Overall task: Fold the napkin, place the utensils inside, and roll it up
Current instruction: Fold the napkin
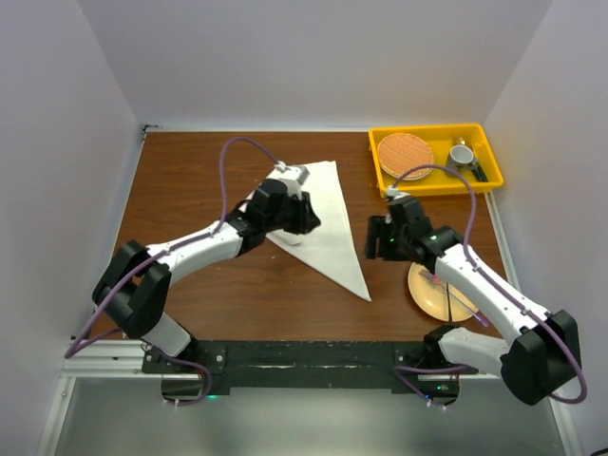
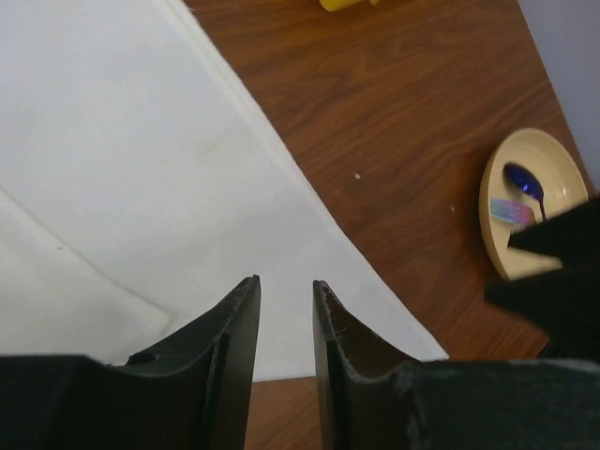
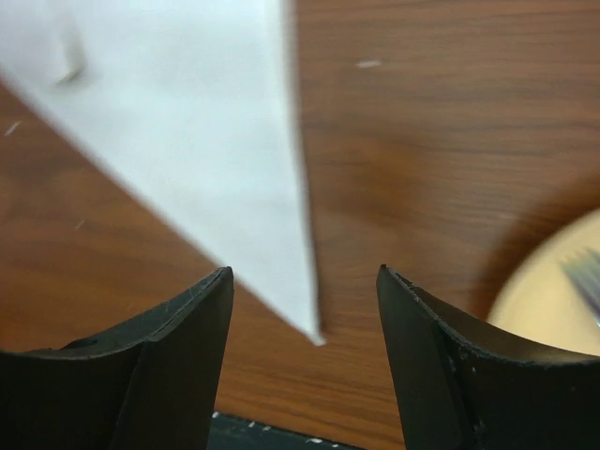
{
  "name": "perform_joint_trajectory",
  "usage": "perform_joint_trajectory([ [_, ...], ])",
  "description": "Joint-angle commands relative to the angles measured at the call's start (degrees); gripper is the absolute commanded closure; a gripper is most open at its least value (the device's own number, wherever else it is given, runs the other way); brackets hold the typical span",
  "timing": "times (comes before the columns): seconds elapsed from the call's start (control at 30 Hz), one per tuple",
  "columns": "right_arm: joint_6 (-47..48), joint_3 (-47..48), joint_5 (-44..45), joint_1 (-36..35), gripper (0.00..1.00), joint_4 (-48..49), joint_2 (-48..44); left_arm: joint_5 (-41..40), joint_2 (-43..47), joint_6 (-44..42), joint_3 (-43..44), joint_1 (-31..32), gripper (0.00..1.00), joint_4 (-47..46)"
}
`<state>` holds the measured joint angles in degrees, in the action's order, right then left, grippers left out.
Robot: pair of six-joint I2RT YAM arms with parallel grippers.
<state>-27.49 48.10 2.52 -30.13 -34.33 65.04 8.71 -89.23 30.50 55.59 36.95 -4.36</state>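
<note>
We log the napkin (image 1: 323, 223) lying on the table (image 1: 190, 180), folded into a long triangle with its sharp tip toward the arm bases. Beyond the napkin's far right corner sits a yellow tray (image 1: 427, 130) holding a woven round mat (image 1: 406, 152) and a cup (image 1: 462, 154). Right of the napkin's tip lies a cream plate (image 1: 427, 290), partly covered by the right arm; it carries a purple-ended spoon (image 2: 523, 178) and a fork (image 3: 583, 279). We see the left gripper (image 2: 286, 286) reaching over the napkin's middle, jaws slightly parted and pinching nothing. The right gripper (image 3: 305, 270) points down beside the napkin's right edge near the tip, jaws spread wide and empty.
</note>
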Motion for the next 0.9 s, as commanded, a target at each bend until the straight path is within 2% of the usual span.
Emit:
perform_joint_trajectory([
  [0.0,-1.26,2.70,7.66,12.71,0.34,-7.42,-4.56,-7.10,2.92,-12.03,-1.36,11.63,0.68,0.07],
  [0.03,-0.73,3.31,7.93,13.86,0.34,-7.86,-5.26,-8.26,3.10,-14.48,-1.97,16.87,0.68,-1.77],
  [0.13,-0.03,4.89,4.97,18.17,0.36,-9.88,-7.11,-14.14,0.82,-19.05,-2.25,26.20,0.66,-3.54],
  [0.23,1.29,6.91,2.76,20.81,0.36,-11.20,-8.87,-19.15,-3.66,-23.80,-0.23,32.20,0.62,-4.25],
  [0.37,2.78,9.21,4.06,21.60,0.36,-14.00,-10.80,-23.38,-8.49,-30.14,-0.39,34.85,0.59,-9.34],
  [0.53,3.67,9.21,2.49,21.96,0.36,-14.63,-11.86,-23.65,-11.66,-36.03,-0.23,35.65,0.54,-13.39],
  [0.67,4.02,8.59,0.82,22.04,0.36,-14.02,-11.95,-21.55,-14.91,-38.93,1.62,37.05,0.48,-13.31],
  [0.87,4.46,7.89,-0.85,22.04,0.35,-13.05,-11.77,-15.39,-17.64,-40.26,3.64,37.93,0.47,-11.20],
])
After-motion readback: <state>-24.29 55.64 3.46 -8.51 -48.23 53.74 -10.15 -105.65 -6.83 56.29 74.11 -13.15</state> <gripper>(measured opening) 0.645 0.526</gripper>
